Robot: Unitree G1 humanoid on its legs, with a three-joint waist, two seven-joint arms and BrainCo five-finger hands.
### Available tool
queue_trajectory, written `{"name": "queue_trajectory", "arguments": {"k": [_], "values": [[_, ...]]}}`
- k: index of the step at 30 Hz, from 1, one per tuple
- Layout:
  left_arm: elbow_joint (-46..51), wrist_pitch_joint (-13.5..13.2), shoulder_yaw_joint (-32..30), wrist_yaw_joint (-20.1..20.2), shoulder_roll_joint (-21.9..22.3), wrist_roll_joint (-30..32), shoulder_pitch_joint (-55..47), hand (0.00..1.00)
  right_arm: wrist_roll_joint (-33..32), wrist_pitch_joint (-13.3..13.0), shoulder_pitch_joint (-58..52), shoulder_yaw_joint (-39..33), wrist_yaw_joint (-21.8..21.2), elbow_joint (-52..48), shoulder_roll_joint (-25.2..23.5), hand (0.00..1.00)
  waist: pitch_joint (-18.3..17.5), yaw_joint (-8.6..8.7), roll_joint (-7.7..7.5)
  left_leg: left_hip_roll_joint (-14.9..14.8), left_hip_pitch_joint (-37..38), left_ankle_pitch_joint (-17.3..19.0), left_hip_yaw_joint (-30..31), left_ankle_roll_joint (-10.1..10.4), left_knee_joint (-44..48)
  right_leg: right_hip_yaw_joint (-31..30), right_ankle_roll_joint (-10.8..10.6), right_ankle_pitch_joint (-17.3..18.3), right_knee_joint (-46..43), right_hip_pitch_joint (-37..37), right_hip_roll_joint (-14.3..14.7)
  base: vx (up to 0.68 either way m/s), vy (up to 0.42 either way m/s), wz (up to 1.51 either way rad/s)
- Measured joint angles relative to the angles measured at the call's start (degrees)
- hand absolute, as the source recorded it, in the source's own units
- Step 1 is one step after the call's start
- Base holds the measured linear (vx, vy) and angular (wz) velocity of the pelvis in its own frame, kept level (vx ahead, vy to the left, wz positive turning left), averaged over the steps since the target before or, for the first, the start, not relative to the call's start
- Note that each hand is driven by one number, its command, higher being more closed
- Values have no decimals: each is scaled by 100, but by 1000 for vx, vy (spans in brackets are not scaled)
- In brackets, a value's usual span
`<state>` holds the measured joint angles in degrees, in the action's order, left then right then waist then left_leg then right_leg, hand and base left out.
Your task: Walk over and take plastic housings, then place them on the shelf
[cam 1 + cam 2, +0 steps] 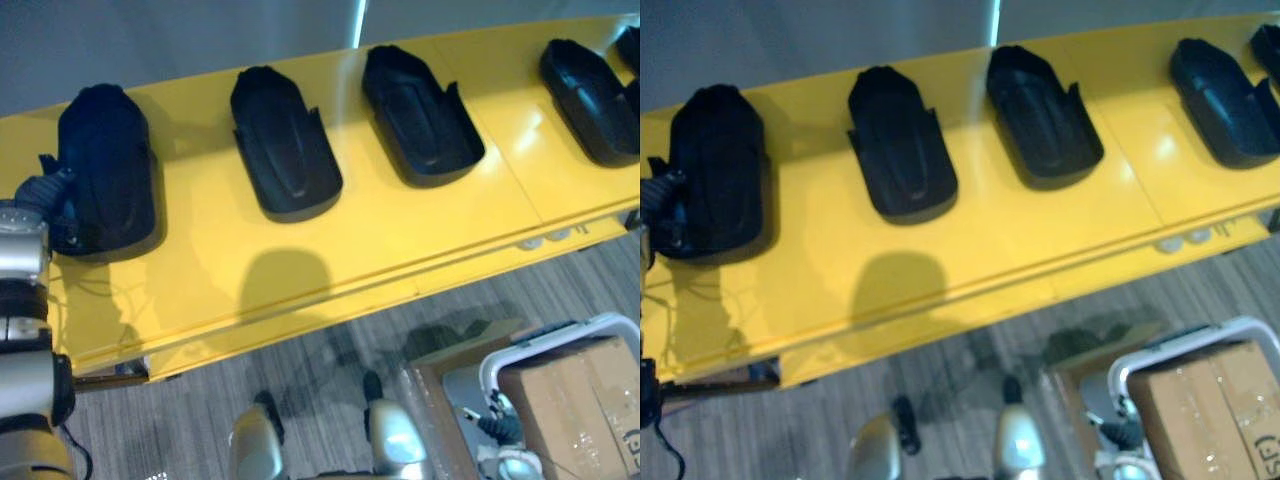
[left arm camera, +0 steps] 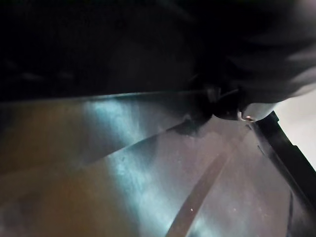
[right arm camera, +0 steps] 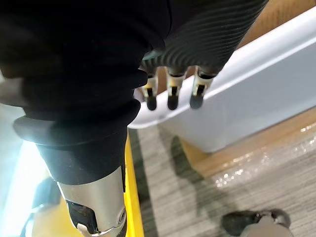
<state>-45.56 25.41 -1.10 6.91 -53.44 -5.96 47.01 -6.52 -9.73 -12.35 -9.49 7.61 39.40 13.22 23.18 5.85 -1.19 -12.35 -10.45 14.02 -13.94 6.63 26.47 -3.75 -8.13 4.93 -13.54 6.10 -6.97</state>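
Several black plastic housings lie in a row on the yellow shelf (image 1: 400, 240), hollow sides up. My left hand (image 1: 45, 195) is pressed against the left side of the leftmost housing (image 1: 105, 170), and its fingers grip the rim of that housing. In the left wrist view the dark housing (image 2: 123, 44) looms just above the shelf surface (image 2: 148, 187). The second housing (image 1: 285, 145), the third housing (image 1: 420, 115) and a fourth housing (image 1: 590, 100) rest untouched further right. My right hand (image 3: 207, 34) hangs low beside a white bin, its fingers (image 3: 170, 94) relaxed and holding nothing.
A white-rimmed bin (image 1: 540, 345) holding a cardboard box (image 1: 580, 410) stands on the floor at the lower right, close to the shelf's front edge. Grey wood-pattern floor (image 1: 300, 370) lies between me and the shelf. A grey wall runs behind the shelf.
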Motion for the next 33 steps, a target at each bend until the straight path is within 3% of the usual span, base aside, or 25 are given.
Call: {"name": "queue_trajectory", "arguments": {"k": [2,3,11,20,25,29,33], "values": [[-15,-2,-3,67,-3,8,-51,100,0,0,4,0,0,0,1,0,0,8,0,1,34,0,-6,0,-19,1,0,1,4,-33,-2,0,0,0],[-13,-3,-4,75,-10,14,-66,0,0,0,10,1,-1,1,1,0,0,8,1,2,34,0,-7,0,-24,1,0,1,6,-33,-3,0,0,0],[-14,15,-45,225,-58,22,-93,0,2,1,22,0,-3,32,1,0,0,10,3,14,37,-23,0,17,-71,21,0,0,21,-46,-7,0,0,0],[-61,104,-162,135,-56,-67,-223,0,2,0,45,0,-3,227,0,0,-13,111,10,90,160,-125,77,44,-279,88,-3,-7,147,-205,-45,6,-4,5],[-80,118,-250,-254,-55,-69,-222,0,5,-2,39,-1,-3,287,-44,0,-59,108,-11,139,225,-210,76,50,-416,119,-9,-53,238,-228,-73,7,-3,1],[35,69,-311,-838,-55,28,-221,0,4,-83,-4,-4,-2,464,-212,0,-387,76,-21,189,320,-321,92,68,-624,219,-8,-152,481,-359,-101,34,-14,6],[810,51,-573,-1053,-54,520,-479,0,-14,-127,-53,-3,1,511,-432,0,-654,-4,15,216,498,-387,127,94,-850,318,14,-197,698,-604,-112,27,-14,8]]}}
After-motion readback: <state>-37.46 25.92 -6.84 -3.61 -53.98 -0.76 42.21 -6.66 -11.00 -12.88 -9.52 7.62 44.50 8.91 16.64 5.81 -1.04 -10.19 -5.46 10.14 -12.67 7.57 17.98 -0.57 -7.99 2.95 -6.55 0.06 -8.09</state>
